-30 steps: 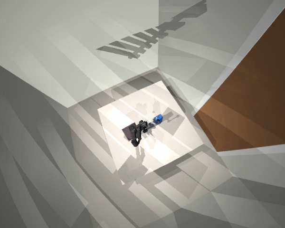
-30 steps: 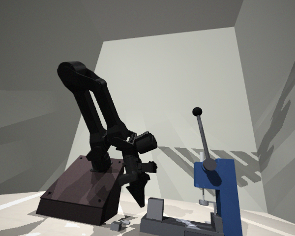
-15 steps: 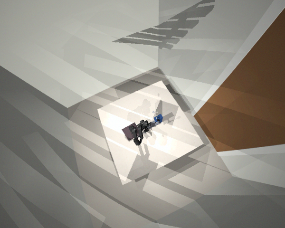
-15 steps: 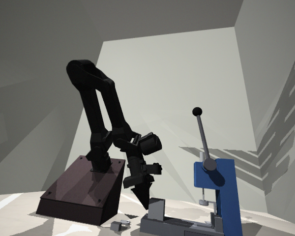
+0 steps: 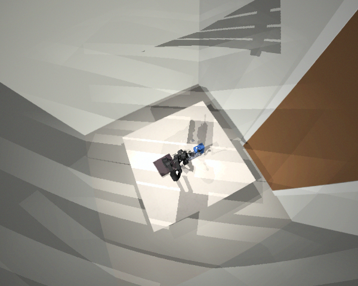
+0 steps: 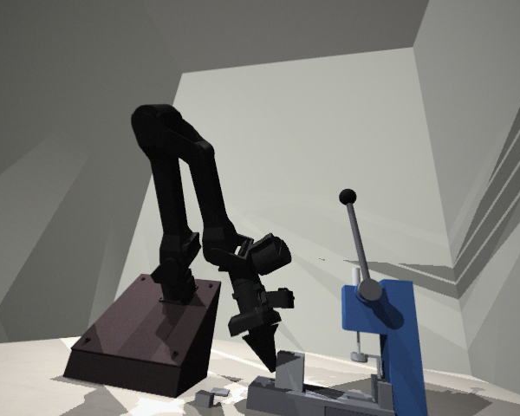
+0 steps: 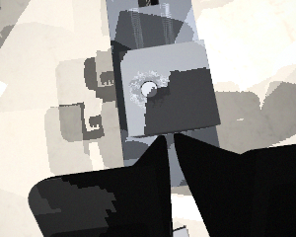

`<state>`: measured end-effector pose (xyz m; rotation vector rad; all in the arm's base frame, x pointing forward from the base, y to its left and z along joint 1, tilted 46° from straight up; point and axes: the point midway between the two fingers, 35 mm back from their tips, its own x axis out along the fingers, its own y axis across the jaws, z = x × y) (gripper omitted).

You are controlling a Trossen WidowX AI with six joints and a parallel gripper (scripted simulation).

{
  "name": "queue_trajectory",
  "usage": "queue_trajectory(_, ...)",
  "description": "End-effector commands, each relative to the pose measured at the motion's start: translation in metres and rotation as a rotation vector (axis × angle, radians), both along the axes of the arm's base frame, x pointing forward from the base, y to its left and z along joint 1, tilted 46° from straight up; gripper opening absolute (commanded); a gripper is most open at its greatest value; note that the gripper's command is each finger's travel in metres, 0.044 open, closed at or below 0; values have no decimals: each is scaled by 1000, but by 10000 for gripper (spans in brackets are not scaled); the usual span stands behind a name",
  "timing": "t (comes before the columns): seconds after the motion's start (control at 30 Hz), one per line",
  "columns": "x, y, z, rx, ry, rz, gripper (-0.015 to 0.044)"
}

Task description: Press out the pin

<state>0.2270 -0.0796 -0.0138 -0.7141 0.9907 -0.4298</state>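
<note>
One gripper [image 6: 272, 370] [image 7: 169, 140], black, fingers together and nothing between them — tips just beside one grey block [image 6: 289, 370] [image 7: 175, 94], upright on the near end of the press bed [image 6: 341, 398] [image 7: 180, 170], well apart from the punch [image 6: 358, 342] — lever [image 6: 358, 242] raised.

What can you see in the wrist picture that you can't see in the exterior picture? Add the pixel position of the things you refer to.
Only the wrist view shows the round pin [image 7: 149, 89] in the block's top.

Only the exterior view shows the black lever knob [image 6: 347, 197], the blue press frame [image 6: 401, 340] and the brown base [image 6: 130, 322].

Both show the gray block [image 6: 289, 371] [image 7: 163, 56] on the press bed [image 6: 269, 400] [image 7: 192, 20] and the gripper's closed black fingers [image 6: 264, 344].
</note>
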Motion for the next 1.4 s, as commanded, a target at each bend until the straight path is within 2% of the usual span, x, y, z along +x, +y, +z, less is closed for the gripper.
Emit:
queue_trajectory(0.0,6,0,0,3,-16,17,30)
queue_trajectory(1.37,57,-3,0,-1,-203,209,30)
